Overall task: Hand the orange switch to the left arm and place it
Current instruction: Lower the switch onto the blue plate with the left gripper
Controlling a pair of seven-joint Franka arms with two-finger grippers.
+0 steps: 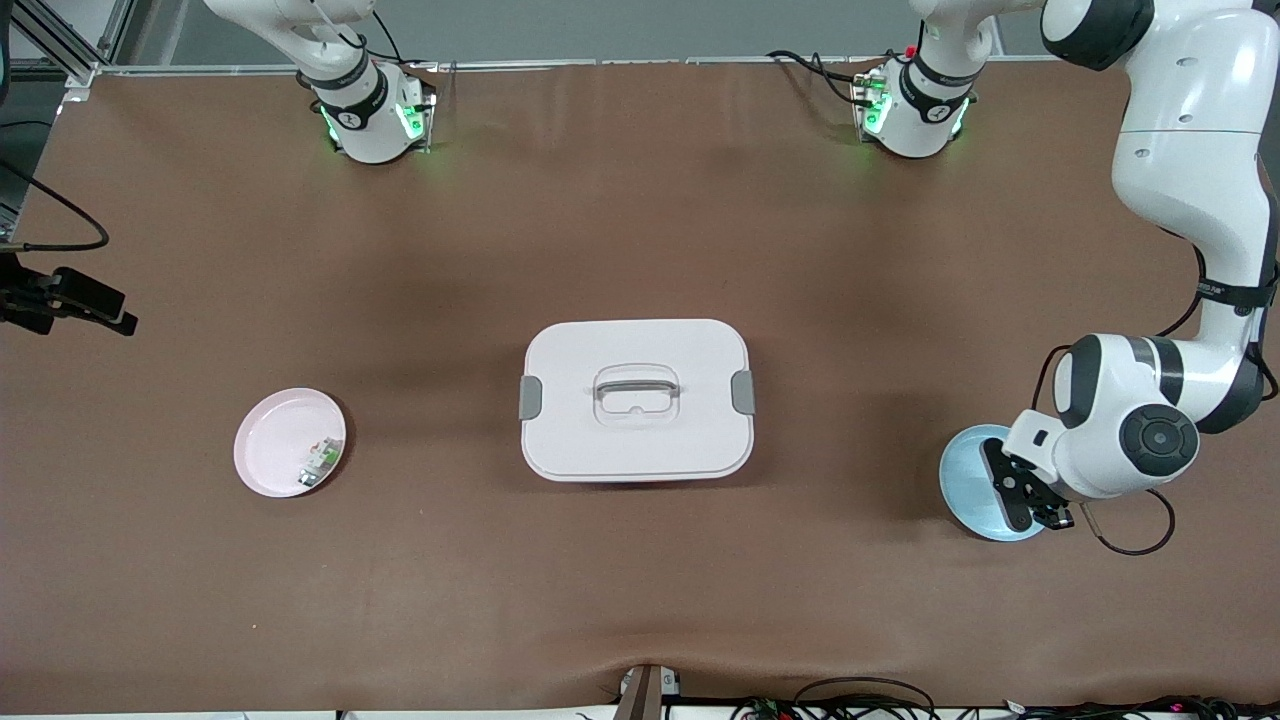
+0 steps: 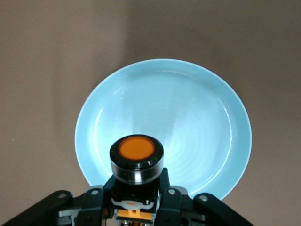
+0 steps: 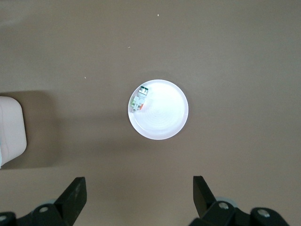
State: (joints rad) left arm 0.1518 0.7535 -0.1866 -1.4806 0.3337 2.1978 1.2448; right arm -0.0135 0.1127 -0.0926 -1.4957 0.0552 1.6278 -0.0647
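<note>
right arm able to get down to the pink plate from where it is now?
Probably yes. The right gripper hangs open high over the table, with the pink plate below it. Nothing stands between them; the box sits off to one side.

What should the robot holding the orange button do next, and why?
Probably release the button onto the blue plate. The left gripper is shut on the orange switch over the blue plate, and the box sits between it and the pink plate, under the open right gripper.
</note>
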